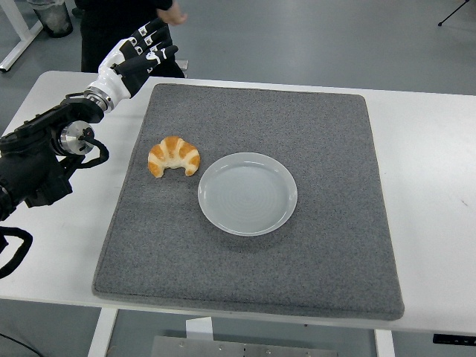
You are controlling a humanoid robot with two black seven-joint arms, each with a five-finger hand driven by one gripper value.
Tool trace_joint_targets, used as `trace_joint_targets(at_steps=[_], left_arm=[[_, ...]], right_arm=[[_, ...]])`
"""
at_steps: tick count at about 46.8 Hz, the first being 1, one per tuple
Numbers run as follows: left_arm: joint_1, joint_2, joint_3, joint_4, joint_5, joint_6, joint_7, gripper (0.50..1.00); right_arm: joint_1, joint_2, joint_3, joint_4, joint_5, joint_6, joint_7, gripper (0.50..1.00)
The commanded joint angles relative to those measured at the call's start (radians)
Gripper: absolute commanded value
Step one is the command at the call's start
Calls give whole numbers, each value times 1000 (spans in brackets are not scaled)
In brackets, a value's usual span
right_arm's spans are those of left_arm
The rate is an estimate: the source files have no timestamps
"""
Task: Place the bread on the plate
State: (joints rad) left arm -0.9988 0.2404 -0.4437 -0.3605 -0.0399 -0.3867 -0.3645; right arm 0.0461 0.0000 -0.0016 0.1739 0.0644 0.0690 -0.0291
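The bread is a golden croissant [174, 156] lying on the grey mat [297, 134], just left of the plate. The plate [248, 193] is pale grey, round and holds nothing, at the mat's middle. My left hand [143, 49] is raised at the far left corner of the mat, well behind the croissant, its black and white fingers stretched out and holding nothing. My left arm comes in from the left edge. My right arm does not show.
The white table [428, 171] carries the mat. A person in dark clothes stands at the top behind the table, one hand [172, 13] near my left hand. A table leg and a bin show at the top left.
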Motion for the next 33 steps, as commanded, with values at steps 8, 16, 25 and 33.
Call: trace_joint_targets(at_steps=[8, 16, 25, 33], left_arm=[[0, -1, 0, 0, 0, 5, -1, 990], [-1, -1, 0, 0, 0, 6, 1, 990], [-1, -1, -1, 0, -2, 6, 1, 990], [-1, -1, -1, 0, 0, 6, -1, 990]], right_arm=[[0, 0, 0, -1, 0, 0, 0, 952], [0, 0, 2, -1, 0, 0, 0, 952], [0, 0, 2, -1, 0, 0, 0, 952], [0, 0, 2, 1, 0, 0, 0, 952]])
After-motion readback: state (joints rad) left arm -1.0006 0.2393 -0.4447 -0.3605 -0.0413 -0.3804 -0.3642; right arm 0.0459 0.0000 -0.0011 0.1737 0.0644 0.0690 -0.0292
